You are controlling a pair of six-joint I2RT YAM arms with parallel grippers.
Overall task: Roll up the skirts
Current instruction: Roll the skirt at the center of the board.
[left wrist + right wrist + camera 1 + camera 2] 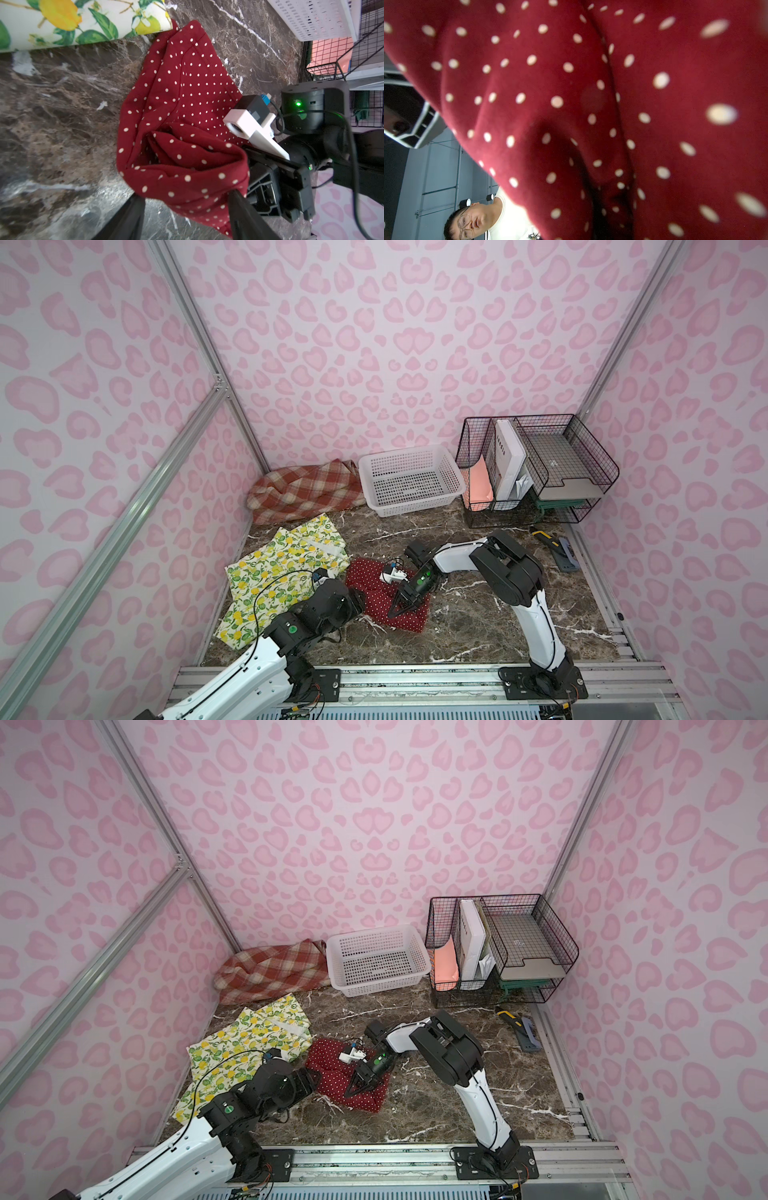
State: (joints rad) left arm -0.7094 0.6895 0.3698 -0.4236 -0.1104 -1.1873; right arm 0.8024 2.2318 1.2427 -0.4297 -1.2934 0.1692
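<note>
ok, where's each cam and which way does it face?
Top views: overhead behind the arm bases, looking down at table and back wall; left arm, right arm show.
Left wrist: on left arm, facing along its open fingers at the red skirt; right arm shows.
Right wrist: on right arm, red skirt fills it close up; person beyond; no fingers visible.
Shared: red skirt everywhere; lemon skirt, basket in top and left wrist.

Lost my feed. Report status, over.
Right gripper shut on red skirt, fold gathered. Left gripper open at its edge. Lemon skirt alongside, nothing blocking.
</note>
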